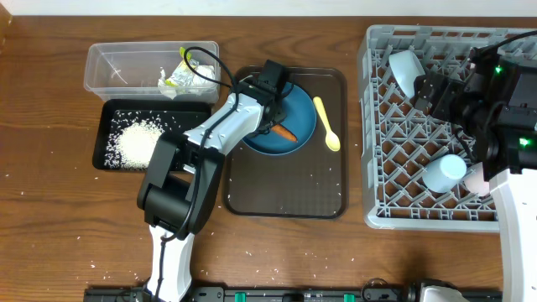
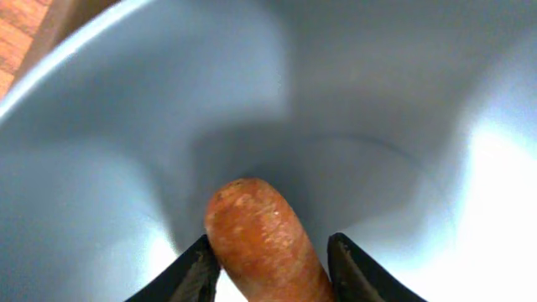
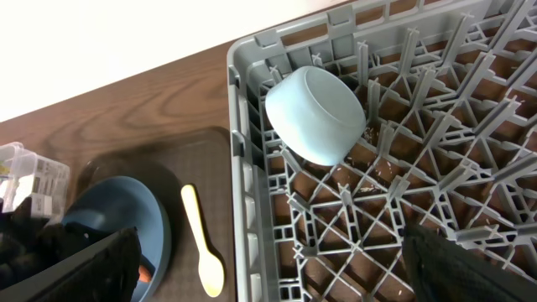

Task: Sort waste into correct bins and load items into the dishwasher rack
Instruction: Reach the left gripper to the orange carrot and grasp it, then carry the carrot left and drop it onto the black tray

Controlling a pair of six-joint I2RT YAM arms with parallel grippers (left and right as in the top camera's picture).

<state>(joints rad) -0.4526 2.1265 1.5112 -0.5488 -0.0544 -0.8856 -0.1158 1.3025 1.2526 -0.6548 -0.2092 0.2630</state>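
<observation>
Two arms: one left arm (image 1: 180, 193), one right arm (image 1: 512, 210). Two bins: one clear tub (image 1: 126, 59), one black tray (image 1: 172, 116). One rack (image 1: 369, 126). One serving tray (image 1: 285, 184). One dish (image 1: 298, 109), one bowl (image 1: 405, 69), one spoon (image 1: 327, 124). Two cups: one light-blue cup (image 1: 445, 172), one pink cup (image 1: 477, 178). One carrot (image 1: 285, 132). One wrapper (image 1: 180, 77). One rice heap (image 1: 136, 141), plus loose grains beyond counting.

A dark wooden table (image 1: 50, 218) with visible grain fills the view. A brown rectangular tray (image 1: 285, 189) with rounded corners lies flat near the table's middle, its long sides running from the far edge towards the near edge. A white wall (image 1: 252, 8) borders the far edge.
</observation>
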